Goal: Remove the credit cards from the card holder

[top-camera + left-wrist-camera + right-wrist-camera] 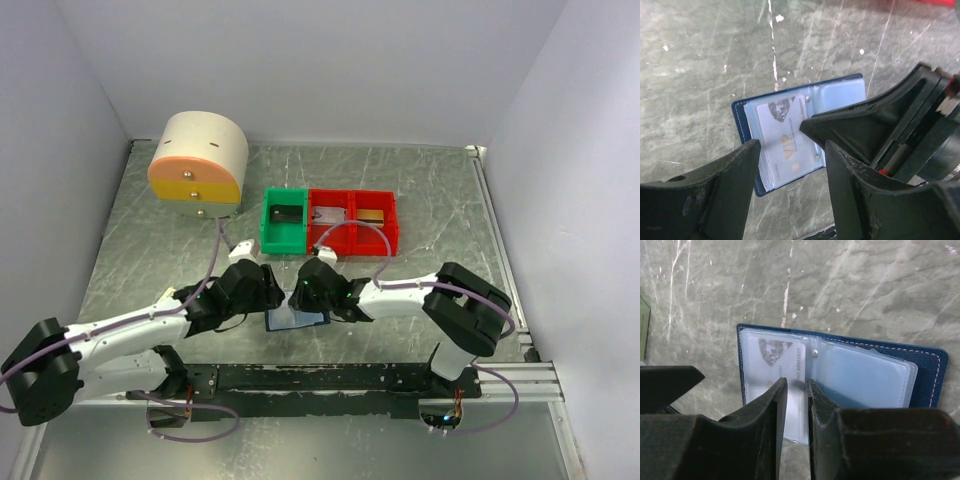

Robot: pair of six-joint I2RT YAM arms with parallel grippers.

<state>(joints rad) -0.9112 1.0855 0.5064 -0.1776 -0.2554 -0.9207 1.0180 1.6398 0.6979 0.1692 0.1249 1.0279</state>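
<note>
Card holder (926,371) spread open flat on the desk (700,60), pale credit card (785,137) marked VIP lodged in one clear sleeve. Right fingers (772,407) drawn nearly together astride that card's inner edge, grip or no grip impossible to tell. Left fingers (735,177) parted, grasping nothing, flanking the card's near end.

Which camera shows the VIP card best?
The left wrist view: the credit card lies nearly whole there, its gold VIP readable. The right wrist view shows only its top part. From the top view, only the card holder shows.
</note>
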